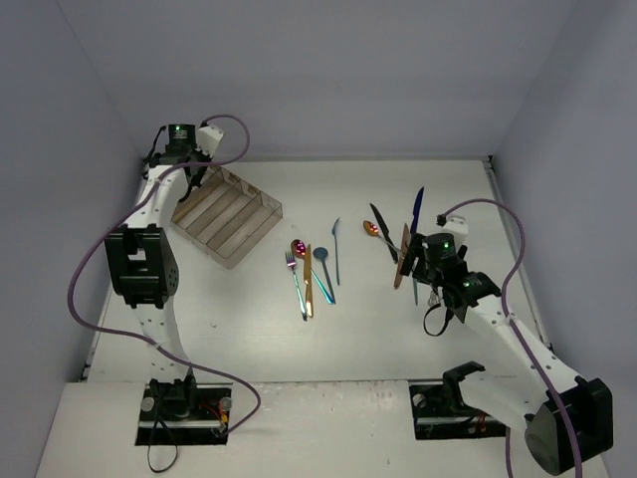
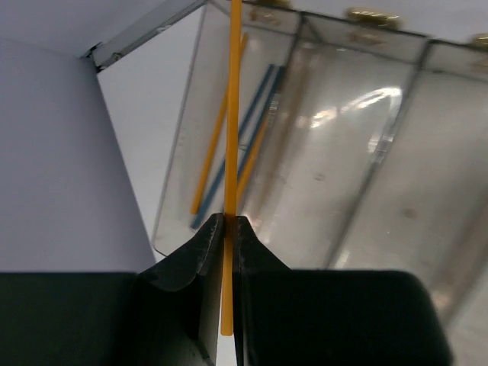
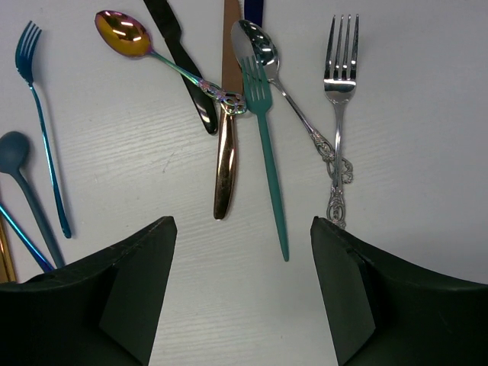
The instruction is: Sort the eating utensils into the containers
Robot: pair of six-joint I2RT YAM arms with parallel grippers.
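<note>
Left claw (image 2: pixel 229 223), lower centre of the left wrist view: closed on a gold chopstick (image 2: pixel 232 114), which runs straight up the frame from between the fingers. Behind it the clear tray (image 2: pixel 366 160) fills the upper right of that view. The tray's leftmost compartment holds another gold stick (image 2: pixel 207 168) and blue chopsticks (image 2: pixel 258 107), all lying lengthwise. In the top view the tray sits at an angle at the upper left of the white table (image 1: pixel 398 339), with the left claw over its far corner.

Right claw (image 3: pixel 242 229), bottom of the right wrist view: open, fingers well apart, holding nothing, poised above loose utensils on the table. In the gap between the fingers lie the teal fork (image 3: pixel 268 168) and the copper knife (image 3: pixel 226 152), side by side. The iridescent spoon (image 3: pixel 126 34), upper left, crosses the black knife (image 3: pixel 183 61), and its handle ends over the copper knife. The teal fork's tines overlap the bowl of the silver spoon (image 3: pixel 263 49). The silver fork (image 3: pixel 339 91), at right, crosses that spoon's handle. A blue fork (image 3: pixel 42 130) and blue spoon (image 3: pixel 19 164) lie at the left edge.
</note>
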